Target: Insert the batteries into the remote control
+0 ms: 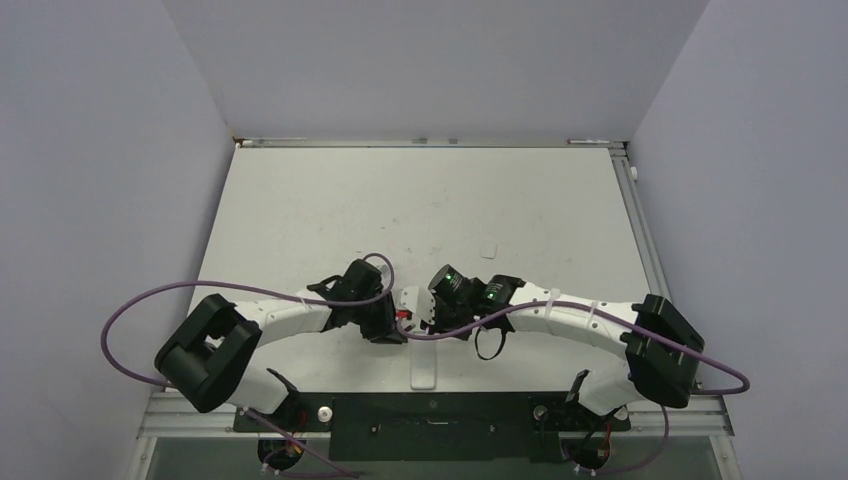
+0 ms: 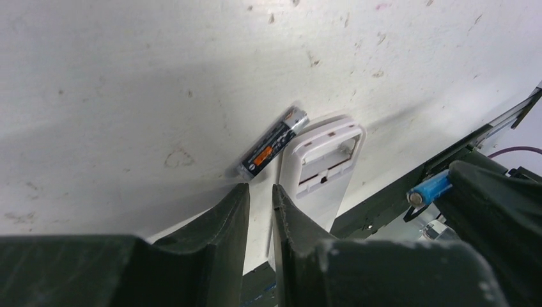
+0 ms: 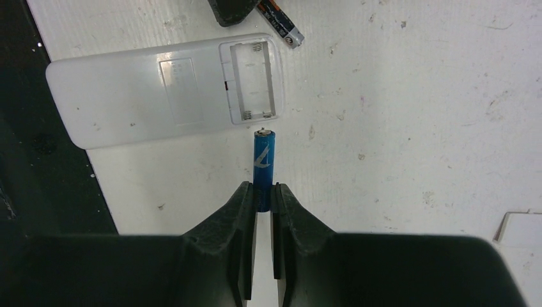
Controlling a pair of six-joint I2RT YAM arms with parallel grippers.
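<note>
My right claw (image 3: pixel 263 195) clamped on blue battery (image 3: pixel 263 163), its tip just short of remote (image 3: pixel 147 96). Remote back-up, compartment open, at near edge of surface (image 3: pixel 415 96), one end overhanging. Dark battery (image 3: pixel 281 22) flat just beside compartment end. My left claw (image 2: pixel 261 195) narrowly apart, empty, near dark battery. Small white piece (image 3: pixel 521 230) well apart.

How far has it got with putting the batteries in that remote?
Done: the remote lies back-up, its battery bay open and empty. In hand: the right gripper holds the blue battery, pointing at the bay. Left: seating that one, then the dark battery lying on the table beside the remote.
</note>
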